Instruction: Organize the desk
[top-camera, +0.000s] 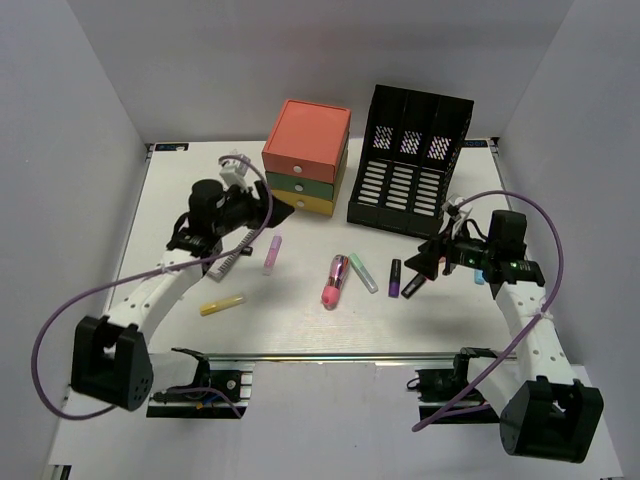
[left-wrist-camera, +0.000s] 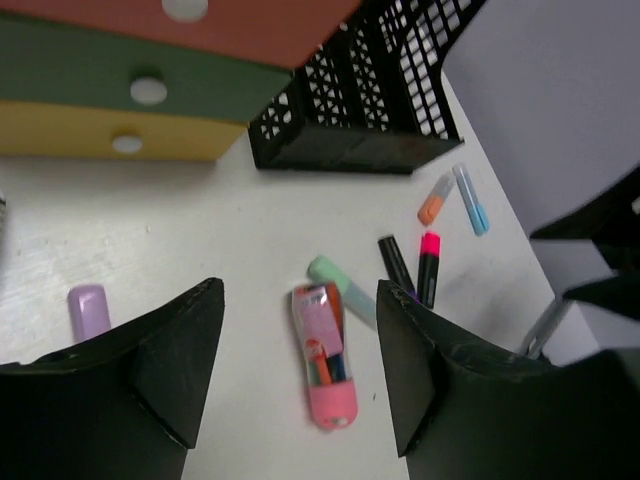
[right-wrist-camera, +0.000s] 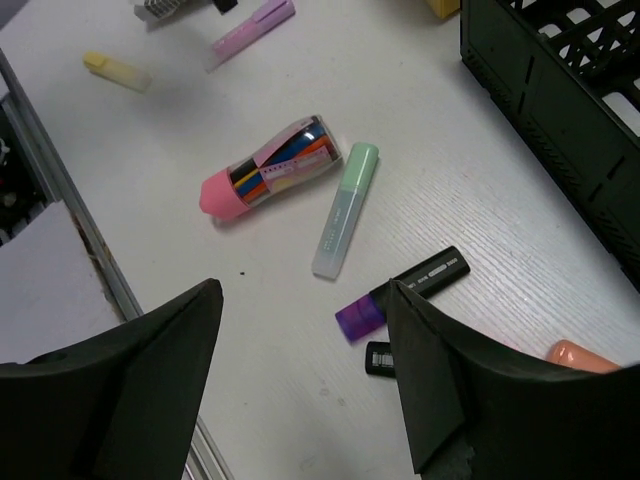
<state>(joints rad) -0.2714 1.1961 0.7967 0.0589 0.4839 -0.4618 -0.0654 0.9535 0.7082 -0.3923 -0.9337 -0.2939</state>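
Here's the tabletop (top-camera: 300, 330), white and wide, its long side running left to right in front of both arm bases, a metal rail along the near edge. It lies under both pincers, and the clutter sits mid-field. Centre stage is the pink marker case (top-camera: 335, 281), its long axis running near to far, cap toward the rail. Just right of it are a mint highlighter (top-camera: 363, 272) and a purple-capped marker (top-camera: 395, 278). Out left, well apart, are a lilac highlighter (top-camera: 272, 254) and a yellow highlighter (top-camera: 221, 304).

At the back stand the drawer box (top-camera: 308, 157) and the black file rack (top-camera: 410, 160).

The right pincer (right-wrist-camera: 302, 295) hovers released and grasping nothing, with the purple-capped marker just beside its finger. That arm looks nearer the central cluster. The left pincer (left-wrist-camera: 300, 300), also released and empty, hangs up by the drawer box, with the lilac highlighter its closest pick, I'd say.
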